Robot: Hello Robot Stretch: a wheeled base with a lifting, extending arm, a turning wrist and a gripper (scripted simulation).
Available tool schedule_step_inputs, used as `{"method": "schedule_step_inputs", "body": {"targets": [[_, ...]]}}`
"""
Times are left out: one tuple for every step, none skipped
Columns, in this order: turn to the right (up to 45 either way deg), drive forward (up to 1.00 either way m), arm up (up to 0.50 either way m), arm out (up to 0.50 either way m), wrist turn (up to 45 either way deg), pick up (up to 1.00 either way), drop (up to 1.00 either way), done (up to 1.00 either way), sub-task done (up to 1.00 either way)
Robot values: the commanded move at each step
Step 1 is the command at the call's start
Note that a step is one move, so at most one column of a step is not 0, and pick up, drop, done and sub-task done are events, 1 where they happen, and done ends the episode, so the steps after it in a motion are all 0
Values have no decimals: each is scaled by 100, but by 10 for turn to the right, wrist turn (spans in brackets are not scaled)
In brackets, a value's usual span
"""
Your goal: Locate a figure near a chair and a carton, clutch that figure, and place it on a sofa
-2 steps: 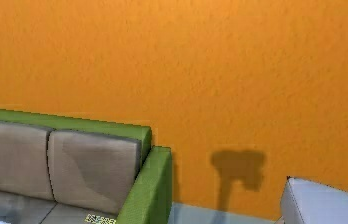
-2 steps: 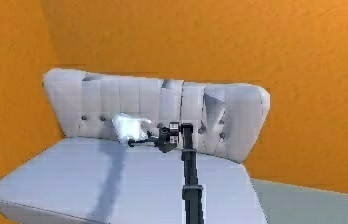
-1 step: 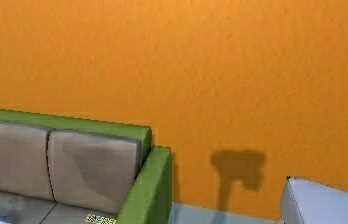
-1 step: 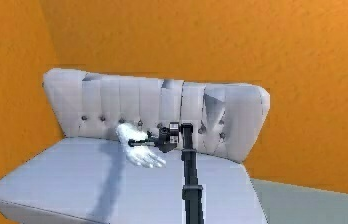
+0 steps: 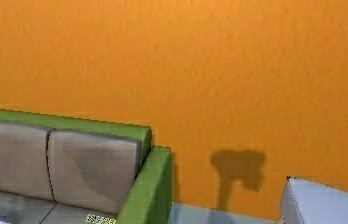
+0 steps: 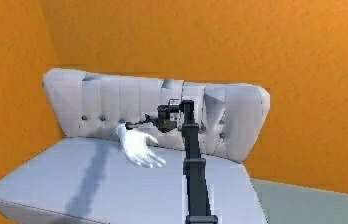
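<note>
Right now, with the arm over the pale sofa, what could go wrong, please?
The white figure hangs from the tool above the grey sofa seat, so retracting might carry it off. The padded backrest looks close behind the tool, so extending further may hit it.

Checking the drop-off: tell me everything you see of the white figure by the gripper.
The white figure is small, smooth, matte, with finger-like prongs spreading rightward. It appears to hang above the seat of the grey sofa, before its tufted backrest, just below the gripper in the picture. The gripper holds it.
</note>
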Motion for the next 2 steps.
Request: {"method": "schedule_step_inputs", "body": {"targets": [[0, 0, 0, -8, 0, 0, 0, 0, 0], [0, 0, 0, 0, 0, 0, 0, 100, 0]]}}
